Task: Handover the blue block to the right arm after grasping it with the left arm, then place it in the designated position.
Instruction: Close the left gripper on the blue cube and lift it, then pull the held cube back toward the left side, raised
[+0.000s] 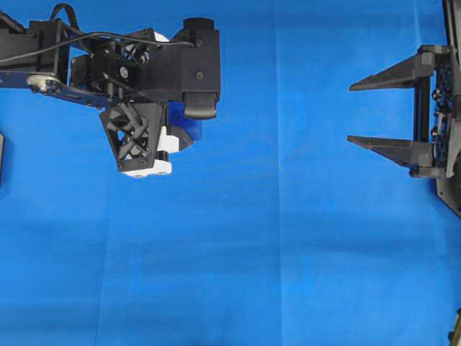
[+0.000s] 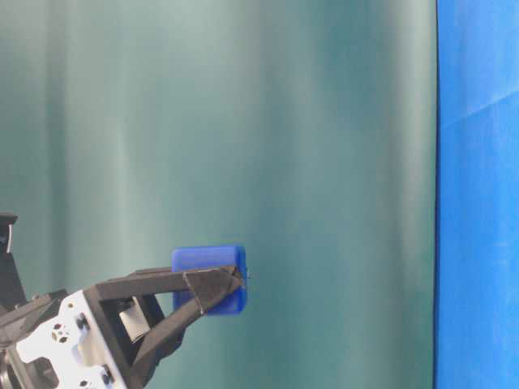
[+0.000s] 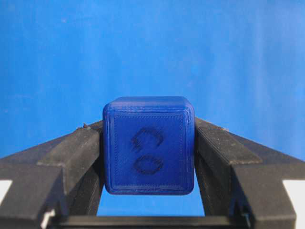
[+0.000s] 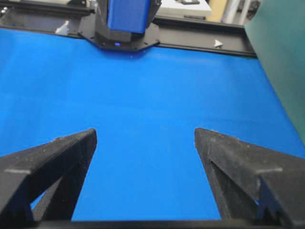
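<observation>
The small dark-blue cube with rounded edges (image 3: 148, 145) sat clamped between the two long black tapered fingers (image 3: 71, 157) of the left arm's pincer (image 3: 148, 152), the one fitted with white brackets. In the left wrist view each finger pressed flat against an opposite side of the cube, and the face turned toward the camera bore two faint dark marks, one above the other. The cube was lifted clear of the blue cloth covering the worktop (image 1: 288, 252), which showed only as a background behind it.

From table level the same cube (image 2: 209, 279) was seen held near the fingertips of the left pincer (image 2: 212, 290), in front of a plain green backdrop (image 2: 243, 121), with the white bracket (image 2: 61, 336) low at the left edge.

From overhead the left arm (image 1: 137, 72) reached in from the upper left, its body covering most of the cube, of which only a dark-blue corner (image 1: 189, 130) peeked out below the wrist.

The right arm's all-black pincer (image 1: 353, 113) waited well apart at the right edge, level and pointing toward the left arm, its jaws spread wide with nothing between them. Its own wrist view showed both fingers (image 4: 57, 162) far apart above bare cloth.
</observation>
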Robot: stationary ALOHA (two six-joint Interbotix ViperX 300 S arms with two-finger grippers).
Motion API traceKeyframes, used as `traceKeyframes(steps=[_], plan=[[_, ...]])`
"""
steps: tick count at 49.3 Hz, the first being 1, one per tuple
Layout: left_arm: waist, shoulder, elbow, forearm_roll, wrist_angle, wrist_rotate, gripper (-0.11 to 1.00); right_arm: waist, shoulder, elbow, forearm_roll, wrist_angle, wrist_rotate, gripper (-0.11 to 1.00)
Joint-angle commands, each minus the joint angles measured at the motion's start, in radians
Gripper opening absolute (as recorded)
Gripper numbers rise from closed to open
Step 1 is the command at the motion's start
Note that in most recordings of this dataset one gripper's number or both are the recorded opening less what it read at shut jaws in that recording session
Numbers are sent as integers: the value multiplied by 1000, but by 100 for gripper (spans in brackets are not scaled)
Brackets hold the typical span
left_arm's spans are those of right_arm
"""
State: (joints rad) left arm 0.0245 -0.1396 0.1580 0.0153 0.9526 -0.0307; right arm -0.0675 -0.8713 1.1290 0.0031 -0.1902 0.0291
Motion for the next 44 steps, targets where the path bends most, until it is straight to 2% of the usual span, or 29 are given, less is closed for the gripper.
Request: traceKeyframes(steps=[1, 33, 39, 44], plan=[[-2, -71, -23, 3, -3, 0, 46, -2, 3, -25, 3, -3, 0, 97], [-2, -74, -17, 3, -15, -5, 46, -2, 3, -26, 3, -3, 0, 97], [-2, -91, 6, 3, -66, -6, 46, -2, 3, -26, 3, -3, 0, 97], [-2, -121, 51, 2, -152, -6, 46, -2, 3, -25, 3, -3, 0, 97]])
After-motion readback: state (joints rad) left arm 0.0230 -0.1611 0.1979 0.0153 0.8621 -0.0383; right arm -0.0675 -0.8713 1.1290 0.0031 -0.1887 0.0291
